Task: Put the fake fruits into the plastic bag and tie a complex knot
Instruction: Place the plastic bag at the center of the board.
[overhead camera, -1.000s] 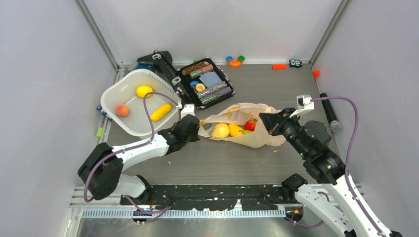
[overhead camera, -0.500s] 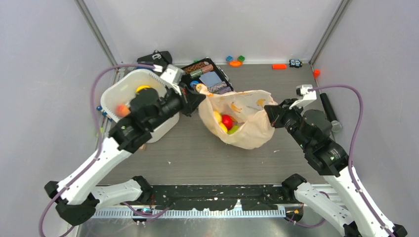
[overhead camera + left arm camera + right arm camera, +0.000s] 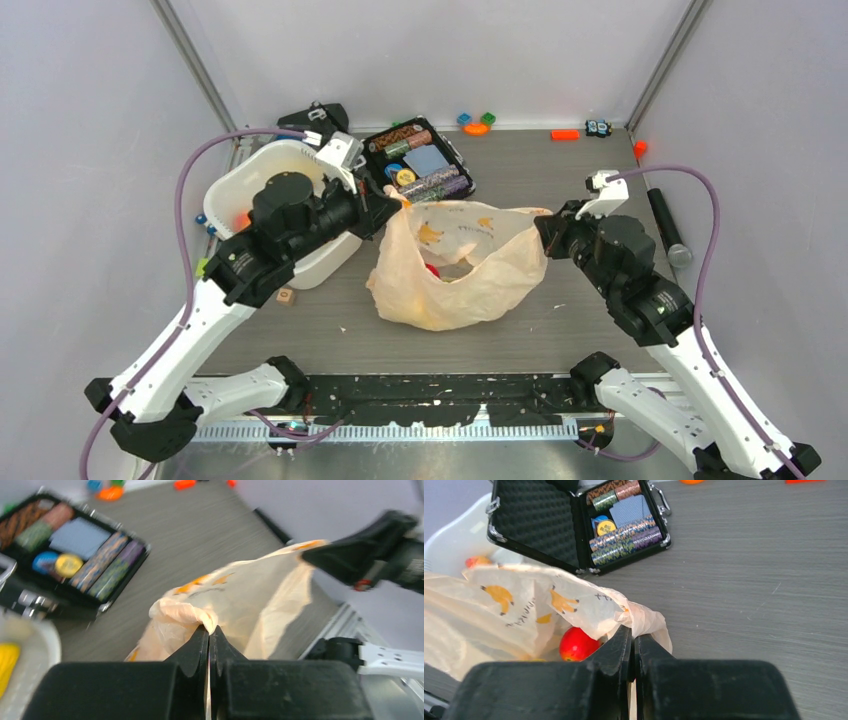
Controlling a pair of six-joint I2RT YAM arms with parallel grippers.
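**Bag strung up between both your grippers**

Your left gripper (image 3: 209,630) is pinched tight on a scrunched wad of the bag (image 3: 450,270) at its left rim. Your right gripper (image 3: 633,631) is clamped the same way on the right rim. So the thin, crinkly peach film hangs stretched between them over the grey woodgrain table (image 3: 600,170), belly sagging low. Orange printed marks show on the translucent wall. A glossy round red apple (image 3: 576,645) sits inside, nearer your left gripper than your right. A small orange fruit (image 3: 240,218) is over in the white tub (image 3: 230,190) by your left arm. An open black foam-lined case (image 3: 420,165) of chips lies behind the bag.
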